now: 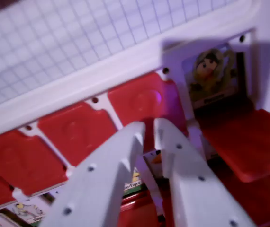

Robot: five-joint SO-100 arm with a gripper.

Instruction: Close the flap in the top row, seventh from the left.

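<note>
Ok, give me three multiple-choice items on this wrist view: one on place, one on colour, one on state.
1. Where is the raised flap?
A. the wrist view's right
B. the wrist view's left
C. top centre

2. What colour are the flaps?
A. blue
B. red
C. green

3. How does the gripper stand?
A. clamped on a flap
B. holding a card
C. slightly parted, holding nothing

Answers: 1 A, it stands beneath the uncovered character card. 2 B, every flap shows red. 3 C, a gap shows between the fingertips.
</note>
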